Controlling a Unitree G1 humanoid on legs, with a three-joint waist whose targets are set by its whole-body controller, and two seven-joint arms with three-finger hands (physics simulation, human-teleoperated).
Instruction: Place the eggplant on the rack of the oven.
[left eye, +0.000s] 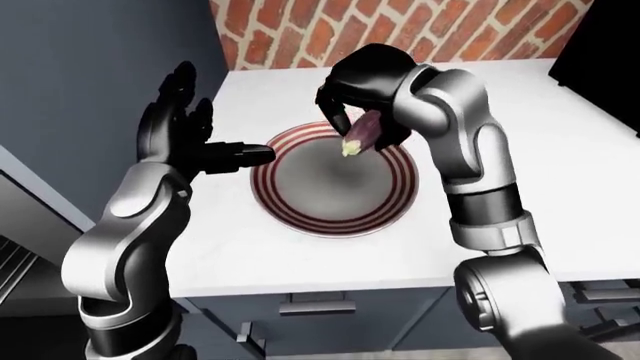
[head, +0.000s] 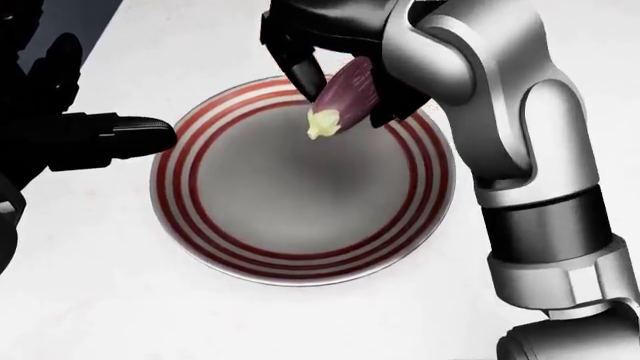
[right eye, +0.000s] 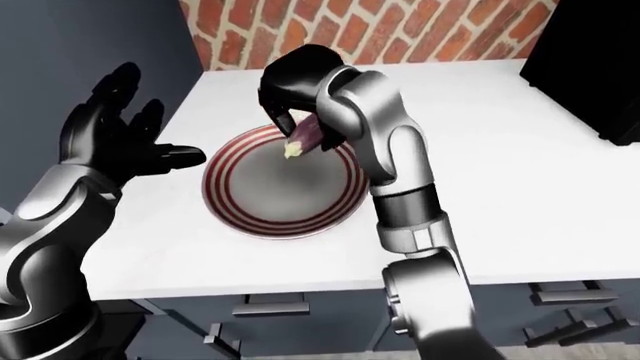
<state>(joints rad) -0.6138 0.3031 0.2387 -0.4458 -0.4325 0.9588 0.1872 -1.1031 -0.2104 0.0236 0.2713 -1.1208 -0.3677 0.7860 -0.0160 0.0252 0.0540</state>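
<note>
Left-eye view: right hand is gripping the eggplant, fingers closing round it, above the striped plate on the white tabletop.
Head view: eggplant is hanging tilted, pale stem end lowest, clear of the plate.
Right-eye view: left hand is hovering beside the plate, fingers spreading wide, holding nothing.

In the head view the plate lay mid-frame on the worktop; the eggplant hung over its upper rim in the right hand — left hand at the frame's left edge.
</note>
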